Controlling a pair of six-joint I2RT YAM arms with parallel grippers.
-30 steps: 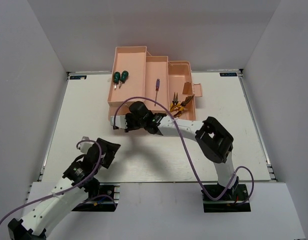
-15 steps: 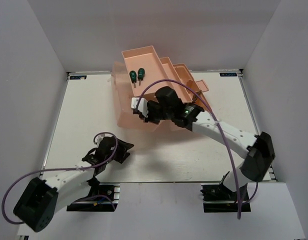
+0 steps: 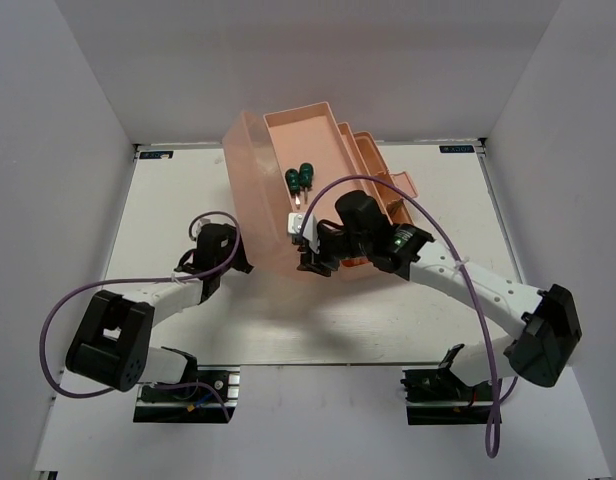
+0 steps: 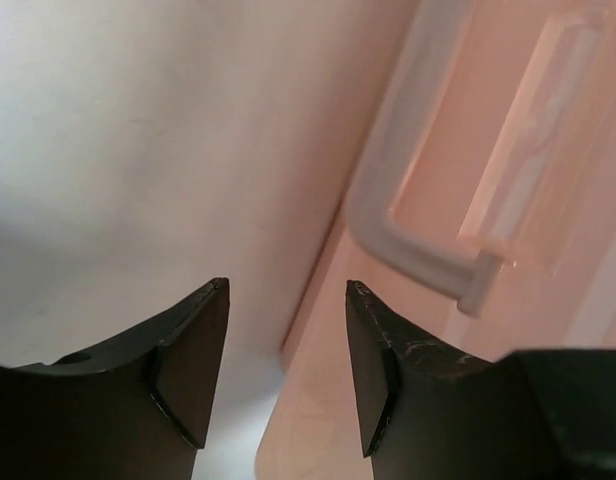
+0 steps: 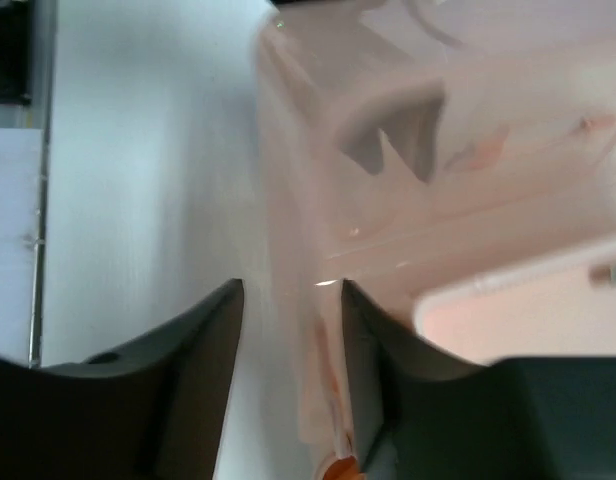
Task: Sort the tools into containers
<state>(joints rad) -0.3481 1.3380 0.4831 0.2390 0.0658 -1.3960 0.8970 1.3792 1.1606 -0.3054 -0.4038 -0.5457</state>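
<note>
The salmon-pink toolbox (image 3: 256,190) stands tilted at the back centre of the table, its tiered trays (image 3: 323,130) fanned out. Two green-handled screwdrivers (image 3: 299,177) lie in the upper tray; the other tools are hidden. My right gripper (image 3: 310,262) sits at the box's front lower edge. In the right wrist view it (image 5: 291,285) is open, with the box's wall (image 5: 468,200) running between the jaws. My left gripper (image 3: 238,258) is at the box's left side. It (image 4: 288,285) is open astride a corner of the box (image 4: 318,400), below the moulded handle (image 4: 388,200).
White walls close in the table (image 3: 168,220) on the left, right and back. The right arm's purple cable (image 3: 388,185) arcs over the toolbox. The arm bases (image 3: 443,395) are bolted at the near edge.
The toolbox has swung right and tipped up. My right gripper has gone from shut to open at its front edge. My left arm has reached forward to the box's left side.
</note>
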